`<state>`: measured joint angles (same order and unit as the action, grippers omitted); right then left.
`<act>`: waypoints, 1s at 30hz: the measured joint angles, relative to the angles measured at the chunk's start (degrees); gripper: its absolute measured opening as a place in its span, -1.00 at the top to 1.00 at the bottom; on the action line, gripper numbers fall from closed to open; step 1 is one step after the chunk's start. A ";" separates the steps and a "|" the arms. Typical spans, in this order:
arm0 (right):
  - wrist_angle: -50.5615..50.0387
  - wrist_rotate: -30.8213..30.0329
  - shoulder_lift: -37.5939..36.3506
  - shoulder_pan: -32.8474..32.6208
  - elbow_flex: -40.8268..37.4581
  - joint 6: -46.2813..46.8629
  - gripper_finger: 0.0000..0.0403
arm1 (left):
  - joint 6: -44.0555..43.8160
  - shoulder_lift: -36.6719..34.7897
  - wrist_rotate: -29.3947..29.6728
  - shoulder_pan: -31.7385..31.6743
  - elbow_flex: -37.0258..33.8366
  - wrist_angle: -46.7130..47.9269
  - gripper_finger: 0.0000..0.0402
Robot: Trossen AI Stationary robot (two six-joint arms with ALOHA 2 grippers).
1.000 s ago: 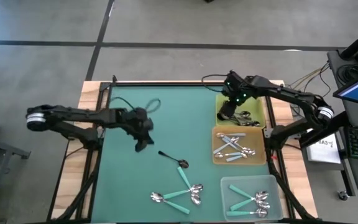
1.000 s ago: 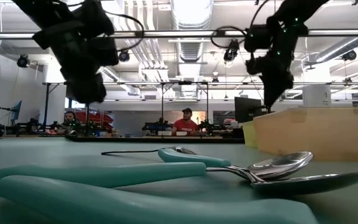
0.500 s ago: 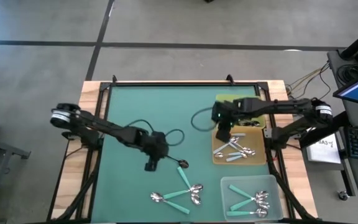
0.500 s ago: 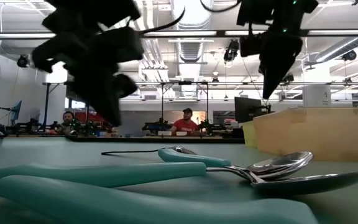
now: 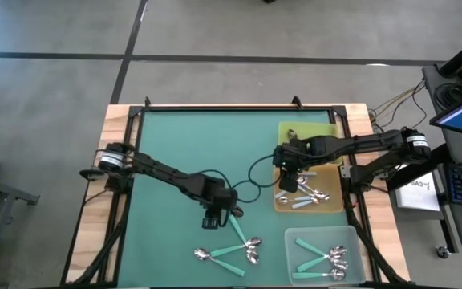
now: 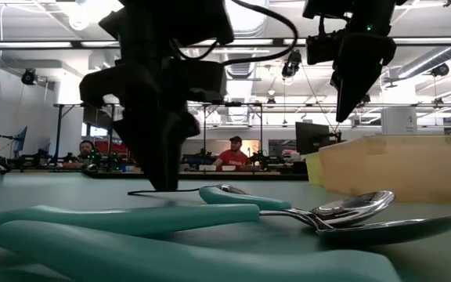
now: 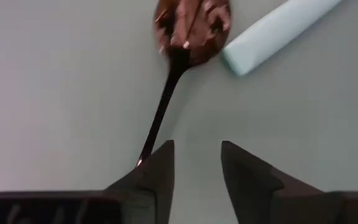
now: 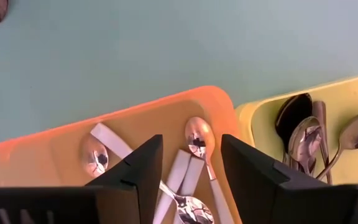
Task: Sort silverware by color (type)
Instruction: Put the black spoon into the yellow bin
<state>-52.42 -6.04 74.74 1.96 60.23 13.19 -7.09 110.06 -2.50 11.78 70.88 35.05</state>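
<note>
The left end effector (image 5: 213,218) has swung in from the table's left side and now hangs over the dark-handled spoon (image 5: 225,205), jaws parted narrowly beside its handle, so a pickup looks imminent. The right end effector (image 5: 288,181) has left the yellow tray (image 5: 334,133) and hovers open and empty above the orange tray (image 5: 280,205). Teal spoons (image 5: 233,250) lie close by, crowding the approach; open table (image 5: 167,144) remains behind.
</note>
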 joint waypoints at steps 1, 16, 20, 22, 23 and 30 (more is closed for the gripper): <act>-0.02 -0.01 0.00 0.02 -0.02 0.36 0.22 | 1.40 0.66 0.01 0.15 0.75 0.06 0.40; 0.42 -1.16 0.00 0.07 -0.31 0.33 0.26 | 13.59 2.00 3.35 0.49 0.44 -3.51 0.29; 0.59 -1.44 0.00 0.07 -1.08 0.33 0.28 | 14.57 1.86 3.77 0.18 -0.09 -5.23 0.29; 0.48 -1.47 0.00 0.07 -1.74 0.33 0.29 | 15.16 1.75 4.01 -0.02 -0.10 -4.87 0.29; 0.54 -1.51 0.00 0.07 -2.11 0.33 0.29 | 15.54 1.67 4.42 -0.09 -0.02 -4.15 0.29; 0.85 -1.51 0.00 0.07 -5.04 0.33 0.26 | 19.99 1.44 6.65 -0.16 1.33 -3.19 0.29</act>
<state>-51.58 -7.55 74.74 2.02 55.18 13.52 12.90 111.50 4.15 11.62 72.21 31.86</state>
